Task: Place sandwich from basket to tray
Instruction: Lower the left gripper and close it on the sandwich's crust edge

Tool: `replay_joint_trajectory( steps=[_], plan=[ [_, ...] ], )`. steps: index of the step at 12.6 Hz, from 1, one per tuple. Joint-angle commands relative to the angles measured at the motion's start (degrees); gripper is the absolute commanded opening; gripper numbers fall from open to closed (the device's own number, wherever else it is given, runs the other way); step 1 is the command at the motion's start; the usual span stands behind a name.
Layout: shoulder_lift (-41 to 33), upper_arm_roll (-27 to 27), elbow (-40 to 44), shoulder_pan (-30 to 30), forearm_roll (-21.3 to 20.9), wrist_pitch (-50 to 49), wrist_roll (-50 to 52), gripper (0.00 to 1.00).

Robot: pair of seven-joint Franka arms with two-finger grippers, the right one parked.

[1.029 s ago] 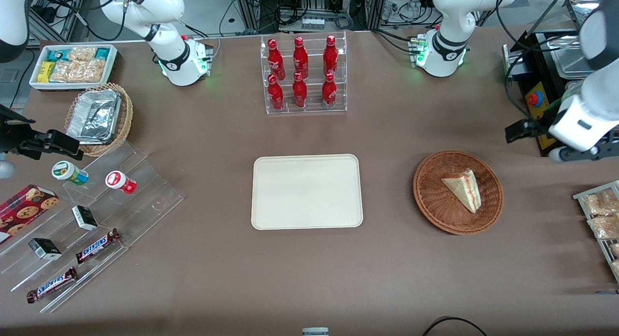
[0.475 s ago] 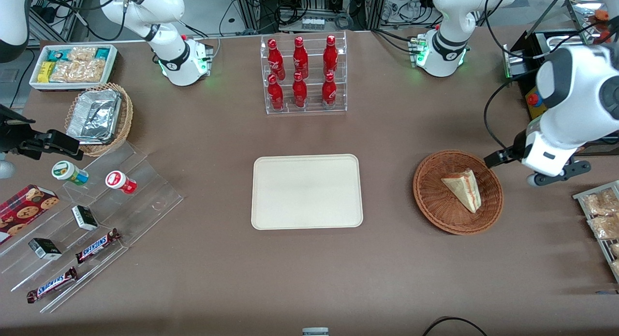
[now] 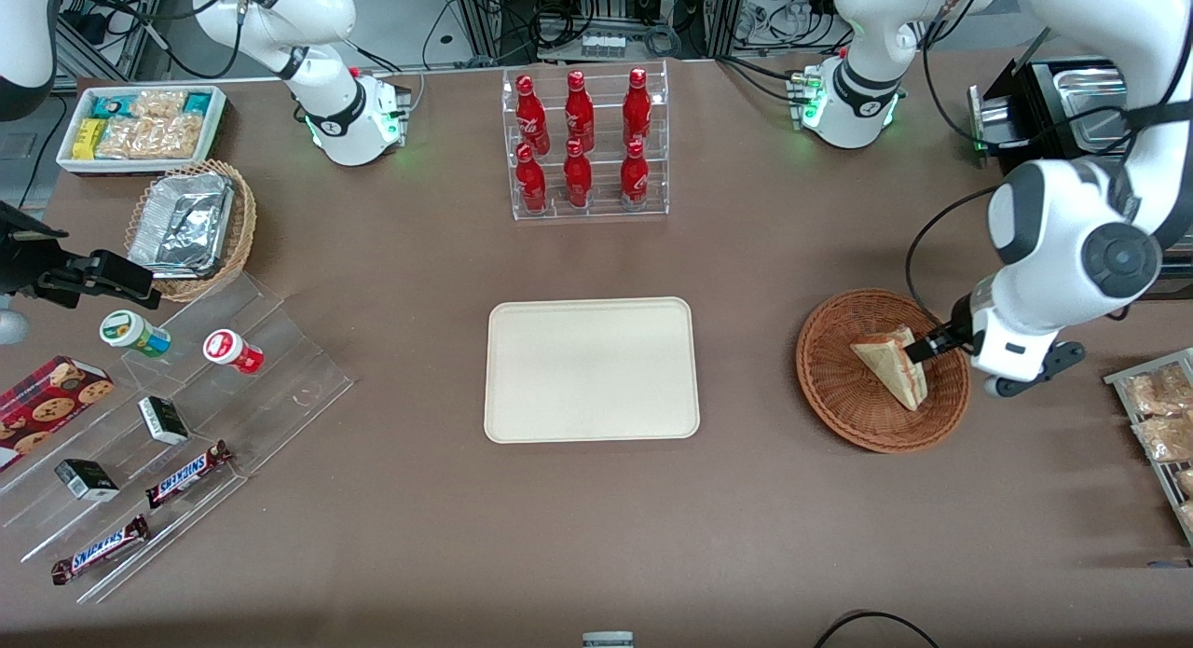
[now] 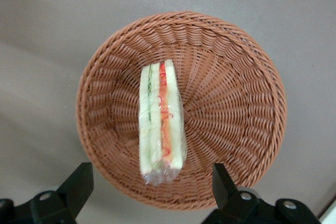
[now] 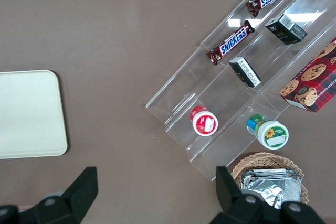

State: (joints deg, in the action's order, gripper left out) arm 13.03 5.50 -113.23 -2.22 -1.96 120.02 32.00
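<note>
The hand (image 4: 149,190) hangs right above the basket (image 4: 247,103) with its fingers spread wide, and the sandwich (image 4: 160,124) stands on edge just below them, so honestly it looks wobbly. If the fingers come down off-centre they'd probably tip the wedge over or catch the wicker rim, and the tray (image 3: 591,369) sits well apart toward the parked arm's end, so a loose pinch could drop it on the desk (image 3: 746,499).

Bright, even overhead light, soft shadows, sharp focus, glare on acrylic.
</note>
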Motion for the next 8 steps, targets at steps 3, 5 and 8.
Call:
replay_joint_trajectory(
  steps=[3, 5, 8],
  plan=[
    [4.5, -0.8, 0.3, 1.4, -0.5, 3.1, 4.3, 1.00],
    [5.3, -0.8, 0.0, 1.4, -0.5, 3.7, 4.7, 1.00],
    [5.3, -0.8, -3.7, 1.4, -0.5, 8.2, 5.2, 1.00]
  ],
)
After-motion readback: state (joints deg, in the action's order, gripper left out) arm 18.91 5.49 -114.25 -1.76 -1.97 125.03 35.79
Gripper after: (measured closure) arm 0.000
